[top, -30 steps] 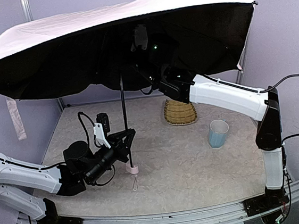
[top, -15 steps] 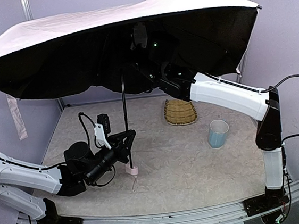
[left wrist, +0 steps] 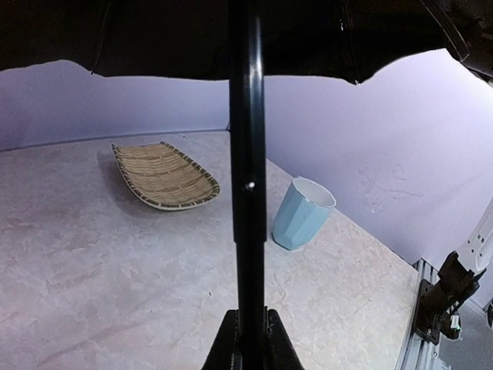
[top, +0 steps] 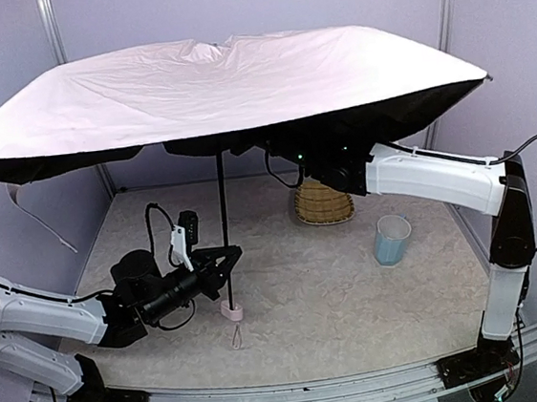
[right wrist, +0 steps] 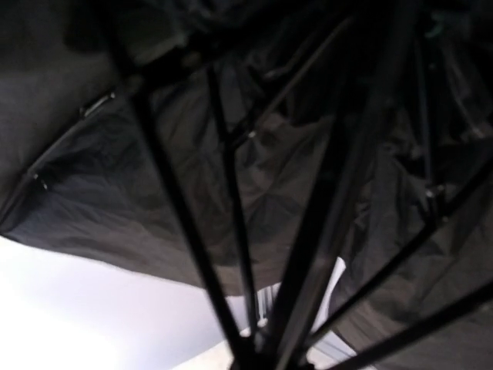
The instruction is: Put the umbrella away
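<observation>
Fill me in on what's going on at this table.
The left gripper is clamped on the thin black shaft of an open pale-pink folding umbrella with black lining, whose small pink handle is down at the table. The right arm reaches up under the canopy among the ribs; its grip is hidden. A woven yellow tray and pale-blue cup stand untouched.

Under the umbrella (top: 218,86), the right fingers are hidden.
Wrist view catches only dark, blurred ribs (right wrist: 235,208); tray's (top: 325,207) far end covered.
</observation>
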{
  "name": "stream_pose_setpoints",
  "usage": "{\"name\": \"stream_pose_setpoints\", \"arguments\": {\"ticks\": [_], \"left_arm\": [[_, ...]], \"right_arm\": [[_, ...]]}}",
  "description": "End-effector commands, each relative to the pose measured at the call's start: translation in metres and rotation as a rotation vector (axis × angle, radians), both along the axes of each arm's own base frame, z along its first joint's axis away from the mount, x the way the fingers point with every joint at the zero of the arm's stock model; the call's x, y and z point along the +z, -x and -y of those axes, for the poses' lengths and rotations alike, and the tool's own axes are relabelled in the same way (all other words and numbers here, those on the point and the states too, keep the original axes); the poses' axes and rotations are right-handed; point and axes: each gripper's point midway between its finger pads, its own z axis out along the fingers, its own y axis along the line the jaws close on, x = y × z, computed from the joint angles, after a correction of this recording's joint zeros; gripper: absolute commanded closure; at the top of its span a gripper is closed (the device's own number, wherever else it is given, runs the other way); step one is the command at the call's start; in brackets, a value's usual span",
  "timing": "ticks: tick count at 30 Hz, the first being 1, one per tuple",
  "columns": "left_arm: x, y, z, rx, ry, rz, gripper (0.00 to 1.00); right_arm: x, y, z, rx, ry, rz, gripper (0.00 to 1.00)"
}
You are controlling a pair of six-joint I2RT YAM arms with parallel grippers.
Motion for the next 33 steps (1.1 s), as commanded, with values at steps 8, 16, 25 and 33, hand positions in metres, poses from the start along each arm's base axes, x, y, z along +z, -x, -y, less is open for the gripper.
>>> {"name": "stream_pose_setpoints", "arguments": {"ticks": [8, 16, 25, 33], "left_arm": [[0.143, 0.010, -0.031, 0.048, 0.239, 0.401, 1.00], [0.118, 0.005, -0.013, -0.009, 0.159, 0.352, 1.00], [0.071, 0.004, -0.017, -0.009, 0.032, 0.238, 0.96], [0.069, 0.022, -0.026, -0.064, -0.051, 0.247, 0.36]], "right_arm": [[-0.156, 0.071, -0.034, 0.246, 0.376, -0.116, 0.70], [-0.103, 0.065, -0.022, 0.205, 0.190, -0.024, 0.79], [0.030, 0.029, 0.045, 0.051, -0.300, 0.165, 0.97], [0.076, 0.012, 0.103, -0.124, -0.378, 0.279, 1.00]]}}
